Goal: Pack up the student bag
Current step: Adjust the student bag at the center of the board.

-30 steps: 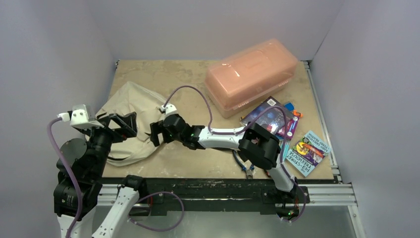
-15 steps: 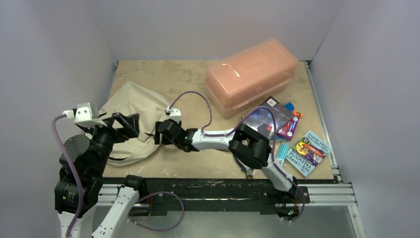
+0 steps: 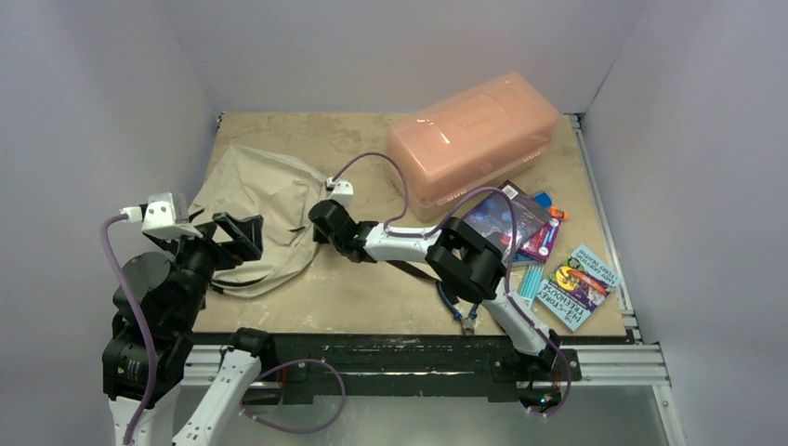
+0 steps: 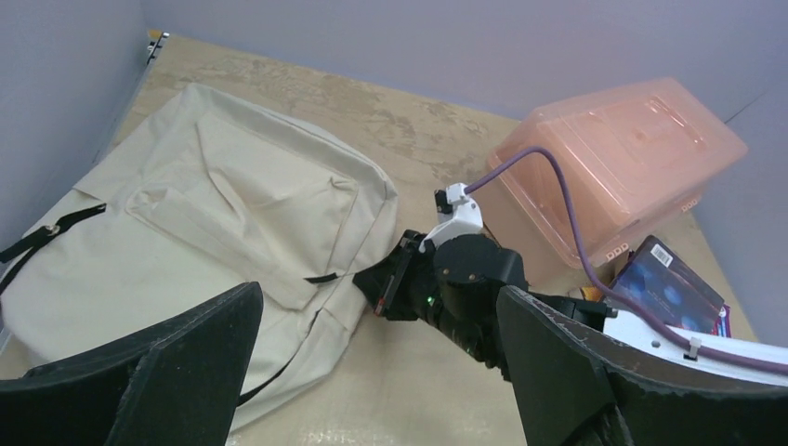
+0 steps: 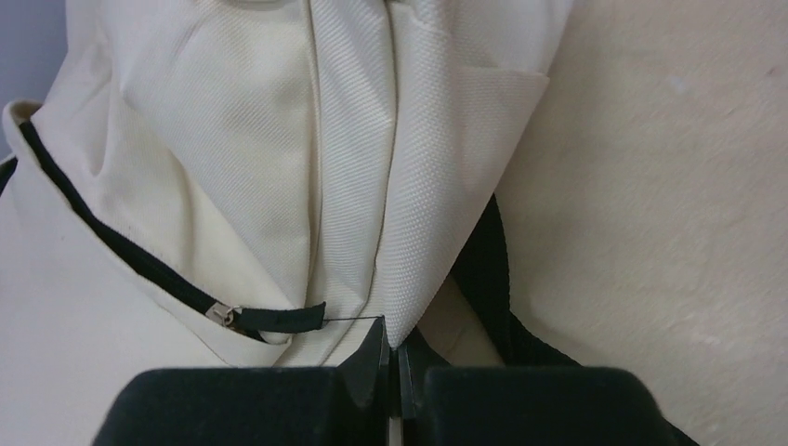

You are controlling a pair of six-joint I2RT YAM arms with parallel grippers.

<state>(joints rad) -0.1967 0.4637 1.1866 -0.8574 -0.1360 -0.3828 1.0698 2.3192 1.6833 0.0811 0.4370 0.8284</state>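
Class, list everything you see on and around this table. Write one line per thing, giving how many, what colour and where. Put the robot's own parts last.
backpack: one, cream with black straps, left part of the table.
box: one, translucent pink, far side, right of centre.
dark book: one, dark blue, just in front of the box.
bright book: one, multicoloured, near the right edge.
slim packets: pink and teal, between the two books; count unclear.
tool: one, blue handles, near edge, partly under the right arm.
table: one, mottled beige.
left gripper: one, black, open, over the backpack's near side.
right gripper: one, black, shut on a fold of the backpack's right edge.
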